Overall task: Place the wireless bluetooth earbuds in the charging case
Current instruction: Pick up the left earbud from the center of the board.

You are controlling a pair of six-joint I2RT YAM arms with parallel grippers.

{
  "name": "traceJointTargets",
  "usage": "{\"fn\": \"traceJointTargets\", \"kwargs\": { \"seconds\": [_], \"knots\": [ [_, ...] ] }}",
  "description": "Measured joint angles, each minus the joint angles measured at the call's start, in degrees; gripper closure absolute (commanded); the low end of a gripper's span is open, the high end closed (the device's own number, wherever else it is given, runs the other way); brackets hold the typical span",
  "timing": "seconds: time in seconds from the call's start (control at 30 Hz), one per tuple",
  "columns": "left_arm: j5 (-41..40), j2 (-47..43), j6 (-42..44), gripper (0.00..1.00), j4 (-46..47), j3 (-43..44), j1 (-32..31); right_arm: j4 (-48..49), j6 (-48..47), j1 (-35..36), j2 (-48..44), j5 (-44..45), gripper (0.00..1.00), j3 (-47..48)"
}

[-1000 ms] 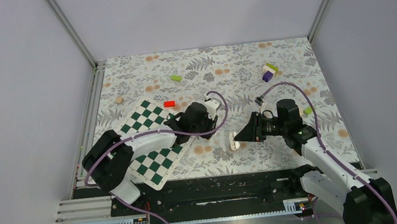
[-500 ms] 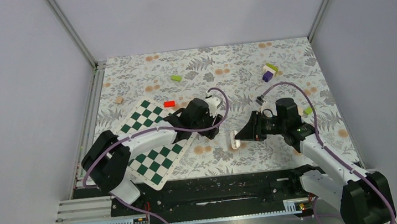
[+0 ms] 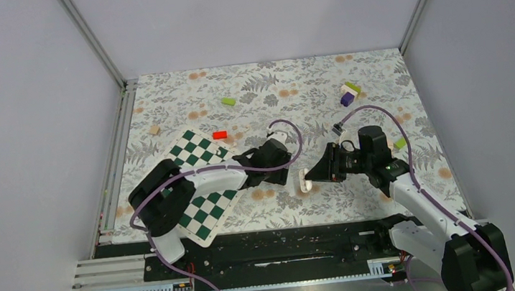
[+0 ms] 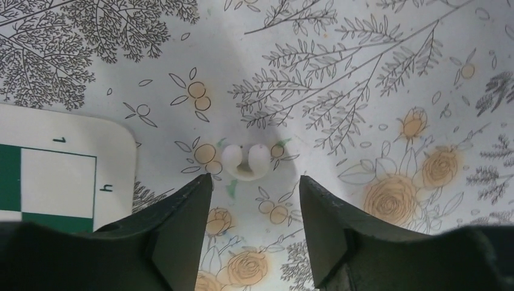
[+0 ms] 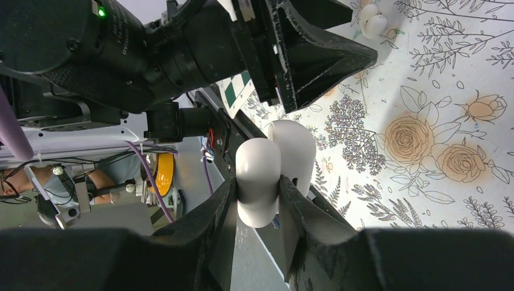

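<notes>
Two white earbuds (image 4: 245, 162) lie side by side on the floral cloth, also in the right wrist view as earbuds (image 5: 372, 20) at the top right. My left gripper (image 4: 255, 180) hangs open just above them, the pair lying slightly beyond its fingertips. In the top view the left gripper (image 3: 280, 168) covers them. My right gripper (image 5: 257, 182) is shut on the white charging case (image 5: 258, 160), held on its side with its lid swung open. From above, the case (image 3: 306, 181) sits right of the left gripper, at the right gripper (image 3: 315, 175).
A green-and-white chessboard (image 3: 198, 188) lies under the left arm; its corner (image 4: 54, 176) shows left of the earbuds. Small blocks are scattered: red (image 3: 219, 134), green (image 3: 228, 101), a purple and green cluster (image 3: 349, 94), another green (image 3: 400, 143).
My left gripper has moved down and opened. The right gripper has stayed almost still, keeping its hold on the case.
</notes>
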Motion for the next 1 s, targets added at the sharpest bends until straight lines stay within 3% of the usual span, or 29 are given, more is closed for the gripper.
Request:
{"fn": "traceJointTargets", "kwargs": {
  "seconds": [0.27, 0.47, 0.67, 1.0],
  "knots": [
    [-5.3, 2.6, -4.0, 0.50, -0.5, 1.9, -0.9, 0.0, 0.0, 0.0, 0.2, 0.0, 1.00, 0.1],
    [-7.3, 3.3, -5.0, 0.66, -1.7, 2.9, -1.1, 0.0, 0.0, 0.0, 0.2, 0.0, 1.00, 0.1],
    [-7.9, 3.3, -5.1, 0.72, -1.9, 3.1, -1.6, 0.0, 0.0, 0.0, 0.2, 0.0, 1.00, 0.1],
    [-7.6, 1.2, -0.7, 0.73, -3.1, 2.7, -1.8, 0.0, 0.0, 0.0, 0.2, 0.0, 1.00, 0.1]
  ]
}}
